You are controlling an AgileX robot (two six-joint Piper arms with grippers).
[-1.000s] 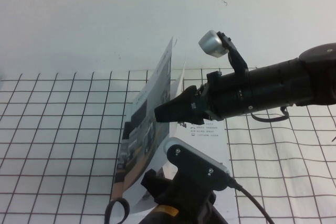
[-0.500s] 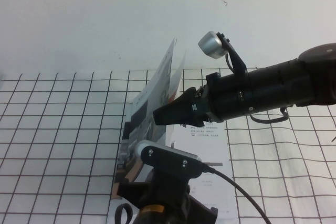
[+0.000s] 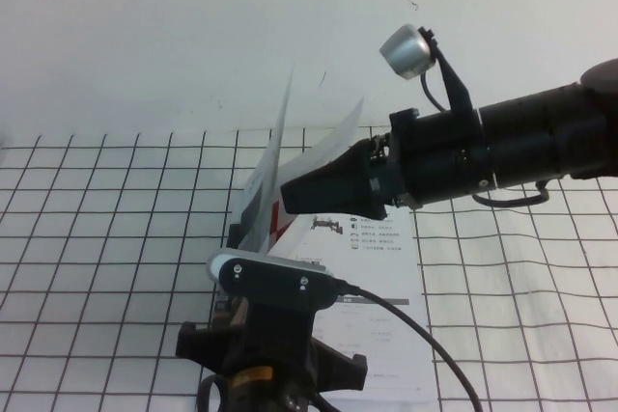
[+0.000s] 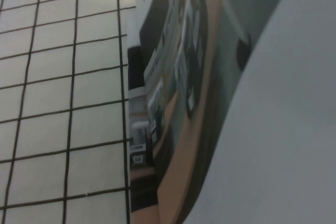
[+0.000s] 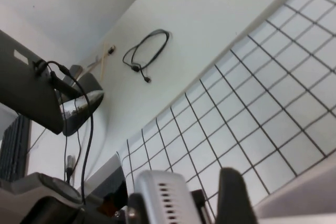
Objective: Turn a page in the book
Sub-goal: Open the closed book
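Standing almost upright from the spine, the page point(image 3: 275, 166) is a glossy cover leaf caught halfway through its turn, its printed side facing the robot's left. The book point(image 3: 381, 282) lies open on a white desk point(image 3: 97, 238) ruled with a black grid, its white inner sheet with small tables flat on the right. A second thin leaf appears to have lifted partly behind the first.

The right gripper point(image 3: 299, 195) reaches in horizontally from the right, its dark tip just behind the raised leaf. Its fingers seem spread wide, though the high view does not show whether they pinch any paper. The left gripper point(image 3: 266, 373) sits low at the near edge of the desk, close to the book's bottom corner; whether its fingers are open or closed cannot be told. Its wrist camera looks at the cover photograph from very close.

To finish well, the right arm should probably sweep the leaf gently leftward past vertical and let it fall, keeping the push near the outer edge so the glossy sheet bends rather than creases. The looser leaf behind should be left to drop back.
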